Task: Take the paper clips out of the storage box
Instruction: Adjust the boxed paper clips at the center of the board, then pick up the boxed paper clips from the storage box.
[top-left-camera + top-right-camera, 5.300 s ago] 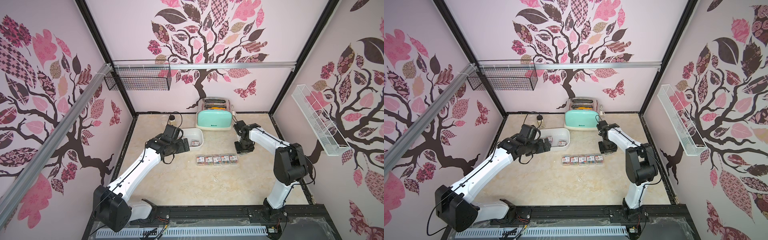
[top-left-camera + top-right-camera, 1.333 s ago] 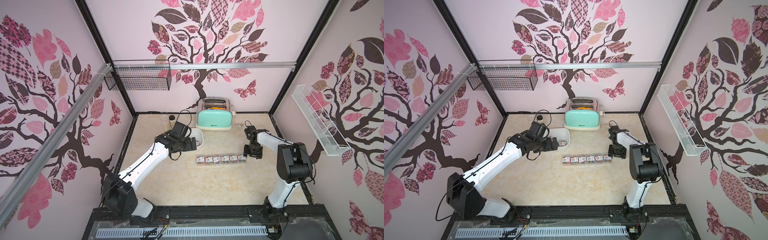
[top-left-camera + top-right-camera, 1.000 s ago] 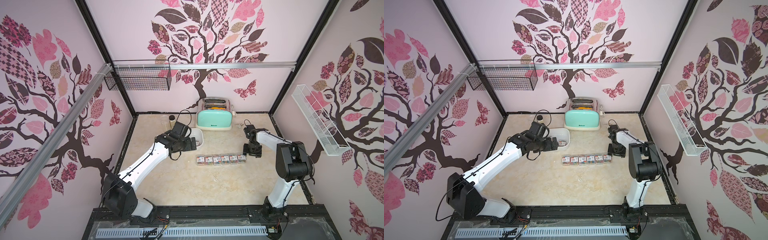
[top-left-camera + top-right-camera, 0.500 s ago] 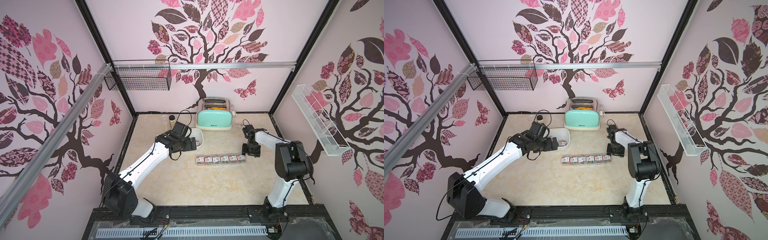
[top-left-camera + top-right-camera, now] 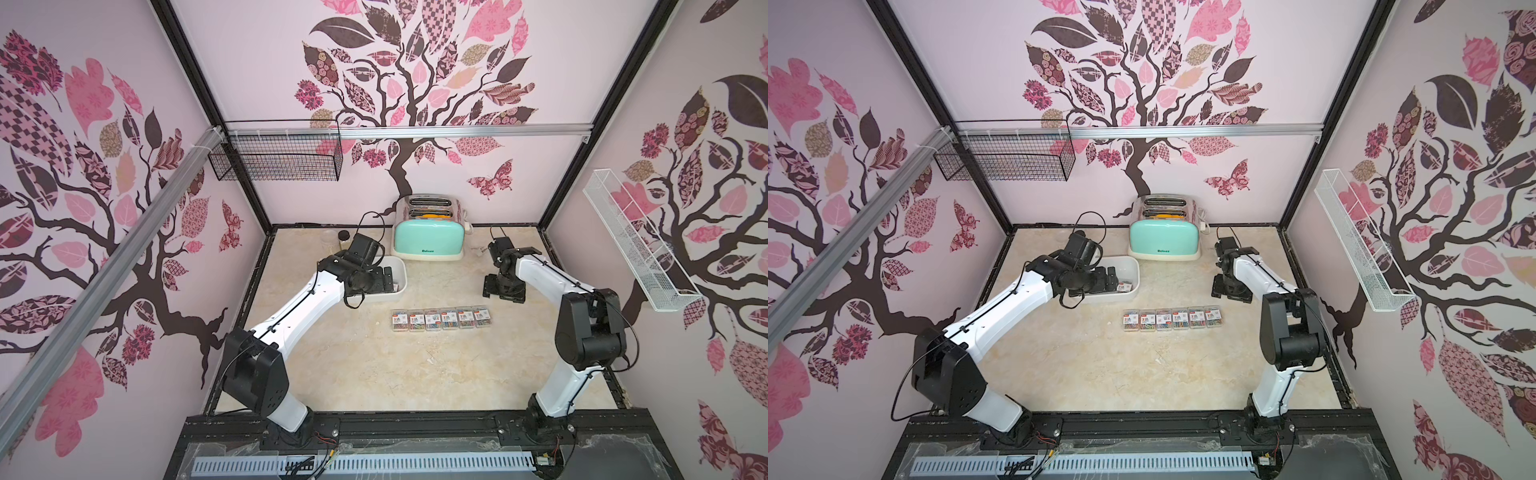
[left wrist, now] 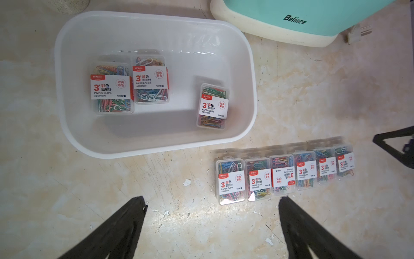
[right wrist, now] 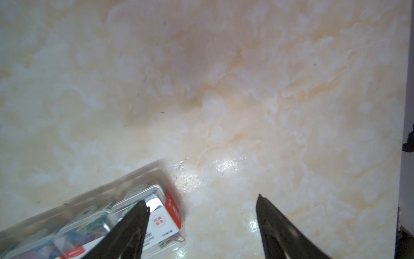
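Looking down in both top views, we see the storage box (image 5: pixel 401 266) on the marble table (image 5: pixel 374 374), just in front of the mint-green toaster (image 5: pixel 428 243) and to its left. The left gripper (image 5: pixel 386 279) hangs over the box and hides most of its floor. In a top view one case of paper clips (image 5: pixel 1124 286) shows inside, near the box's right end. Six more cases lie on the bare table in a straight row (image 5: pixel 442 319), touching side by side and outside the box. The right gripper (image 5: pixel 503 291) sits behind the row's right end, apart from it. Two clear jars (image 5: pixel 334 241) stand near the back wall.

In the left wrist view we count three cases lying flat on the box floor. Two touch each other (image 6: pixel 111 89) and the third (image 6: pixel 212 106) lies alone beside the opposite wall. The row of six lies just outside the rim, and one label in it is turned the other way round. The left gripper's fingers (image 6: pixel 125 224) are spread wide, with only table between them.

In the right wrist view the right gripper's jaws stand well apart with bare table between them. One of its fingers (image 7: pixel 125 231) overlaps the end case of the row (image 7: pixel 163 215), and we cannot tell whether it touches.
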Motion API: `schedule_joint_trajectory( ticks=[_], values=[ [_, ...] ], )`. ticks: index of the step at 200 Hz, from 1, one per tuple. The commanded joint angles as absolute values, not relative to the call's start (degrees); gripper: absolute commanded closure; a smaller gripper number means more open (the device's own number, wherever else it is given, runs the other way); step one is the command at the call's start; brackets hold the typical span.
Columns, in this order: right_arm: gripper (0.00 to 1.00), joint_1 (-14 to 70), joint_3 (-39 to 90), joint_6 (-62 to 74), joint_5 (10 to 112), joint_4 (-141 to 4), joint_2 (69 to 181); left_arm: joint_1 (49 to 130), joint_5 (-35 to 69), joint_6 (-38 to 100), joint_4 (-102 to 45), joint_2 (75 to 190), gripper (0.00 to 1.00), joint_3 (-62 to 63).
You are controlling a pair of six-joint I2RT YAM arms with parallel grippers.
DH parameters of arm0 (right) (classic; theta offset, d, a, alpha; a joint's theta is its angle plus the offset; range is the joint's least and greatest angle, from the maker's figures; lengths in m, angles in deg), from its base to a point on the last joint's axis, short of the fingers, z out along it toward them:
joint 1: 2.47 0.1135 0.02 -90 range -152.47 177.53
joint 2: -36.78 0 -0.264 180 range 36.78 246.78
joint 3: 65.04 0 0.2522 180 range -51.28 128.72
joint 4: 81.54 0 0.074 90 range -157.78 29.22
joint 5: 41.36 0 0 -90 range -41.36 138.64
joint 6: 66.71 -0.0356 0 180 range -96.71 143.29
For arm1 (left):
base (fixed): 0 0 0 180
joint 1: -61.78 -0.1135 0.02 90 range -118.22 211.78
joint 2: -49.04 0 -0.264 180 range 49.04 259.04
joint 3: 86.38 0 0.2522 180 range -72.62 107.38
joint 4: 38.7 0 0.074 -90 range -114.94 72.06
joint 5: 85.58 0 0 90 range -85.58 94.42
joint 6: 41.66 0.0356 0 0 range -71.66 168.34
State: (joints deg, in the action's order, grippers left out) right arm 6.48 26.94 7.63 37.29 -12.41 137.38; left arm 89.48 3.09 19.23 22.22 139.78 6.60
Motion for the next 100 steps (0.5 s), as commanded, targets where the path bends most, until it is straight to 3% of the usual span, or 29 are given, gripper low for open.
schedule_joint_trajectory(
  ticks=[1,48,100],
  values=[
    [0.15,9.51,29.77,8.15,39.39,-9.50,132.87,87.81,1.82,21.09,23.41,141.46,0.02,8.39],
    [0.01,12.99,31.63,8.99,44.72,-7.18,128.80,85.08,-0.72,23.93,22.29,148.64,0.05,11.52],
    [0.01,15.51,34.38,11.74,48.88,-5.71,125.00,83.51,-2.48,24.96,21.77,159.88,0.10,18.82]
  ],
)
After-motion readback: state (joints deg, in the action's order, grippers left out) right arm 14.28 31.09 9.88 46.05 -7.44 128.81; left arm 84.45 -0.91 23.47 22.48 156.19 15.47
